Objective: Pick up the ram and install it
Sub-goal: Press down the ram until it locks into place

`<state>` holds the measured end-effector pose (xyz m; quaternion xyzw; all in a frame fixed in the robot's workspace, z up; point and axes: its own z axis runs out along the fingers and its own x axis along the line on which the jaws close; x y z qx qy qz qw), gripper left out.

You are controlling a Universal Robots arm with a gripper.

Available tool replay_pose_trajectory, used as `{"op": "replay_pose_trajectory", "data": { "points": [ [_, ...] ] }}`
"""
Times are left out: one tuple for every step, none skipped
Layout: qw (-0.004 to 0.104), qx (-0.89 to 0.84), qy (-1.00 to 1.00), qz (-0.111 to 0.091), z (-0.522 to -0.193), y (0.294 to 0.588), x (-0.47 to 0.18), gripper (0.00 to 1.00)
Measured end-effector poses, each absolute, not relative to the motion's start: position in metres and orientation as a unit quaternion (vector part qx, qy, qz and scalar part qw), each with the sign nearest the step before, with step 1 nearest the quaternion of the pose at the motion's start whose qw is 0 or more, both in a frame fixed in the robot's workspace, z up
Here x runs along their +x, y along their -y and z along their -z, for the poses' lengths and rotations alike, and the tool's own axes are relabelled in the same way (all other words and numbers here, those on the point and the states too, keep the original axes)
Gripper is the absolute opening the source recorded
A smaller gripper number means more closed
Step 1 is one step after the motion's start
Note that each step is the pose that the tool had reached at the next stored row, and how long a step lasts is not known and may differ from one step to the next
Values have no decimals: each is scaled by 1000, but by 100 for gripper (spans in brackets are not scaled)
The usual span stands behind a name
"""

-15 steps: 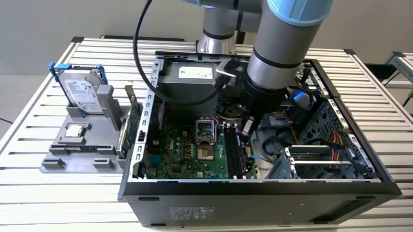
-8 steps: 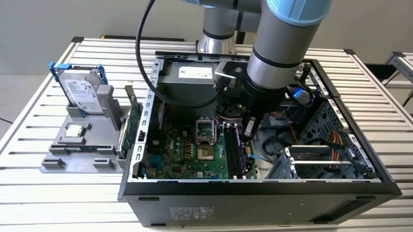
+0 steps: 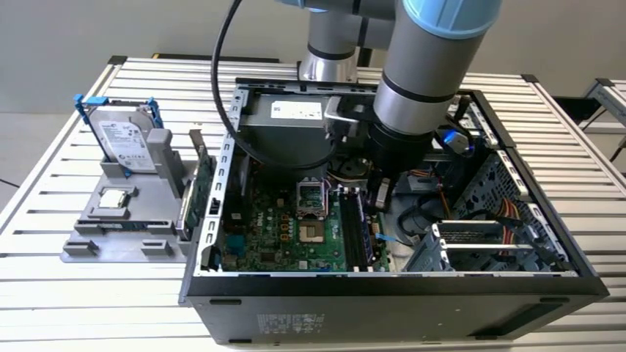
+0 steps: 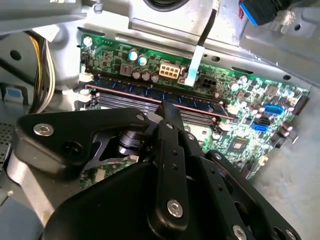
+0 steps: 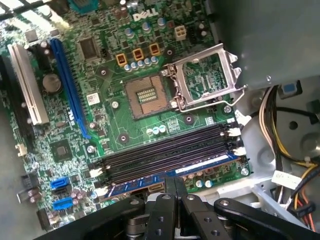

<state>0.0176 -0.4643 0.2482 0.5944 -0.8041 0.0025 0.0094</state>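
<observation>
My gripper [image 3: 380, 192] is down inside the open case [image 3: 391, 282], over the memory slots [image 5: 165, 152] at the motherboard's [image 3: 284, 235] edge. Its fingers [image 5: 175, 186] are pinched together on the ram [image 5: 170, 175], which stands on edge in the outermost slot, its blue top showing in both wrist views [image 4: 155, 95]. The three other slots lie bare beside it. The CPU socket [image 5: 146, 95] sits with its frame flipped up. Cables [image 5: 285, 145] crowd the case wall close by, so there is little room on that side.
</observation>
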Motion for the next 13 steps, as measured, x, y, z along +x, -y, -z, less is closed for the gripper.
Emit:
{"op": "replay_pose_trajectory", "data": {
  "points": [
    [9, 600, 800, -3, -248, 464, 18, 0],
    [9, 606, 795, -3, -248, 464, 18, 0],
    [9, 612, 791, -3, -248, 464, 18, 0],
    [9, 618, 786, -3, -248, 464, 17, 0],
    [9, 623, 782, -3, -248, 464, 17, 0],
    [9, 629, 777, -3, -248, 464, 17, 0],
    [9, 635, 773, -3, -248, 464, 17, 0],
    [9, 640, 769, -3, -248, 464, 17, 0],
    [9, 645, 764, -3, -248, 464, 17, 0],
    [9, 650, 760, -3, -248, 464, 17, 0],
    [9, 655, 755, -3, -248, 464, 17, 0],
    [9, 660, 751, -3, -248, 464, 17, 0],
    [9, 665, 747, -3, -248, 464, 17, 0]
  ]
}}
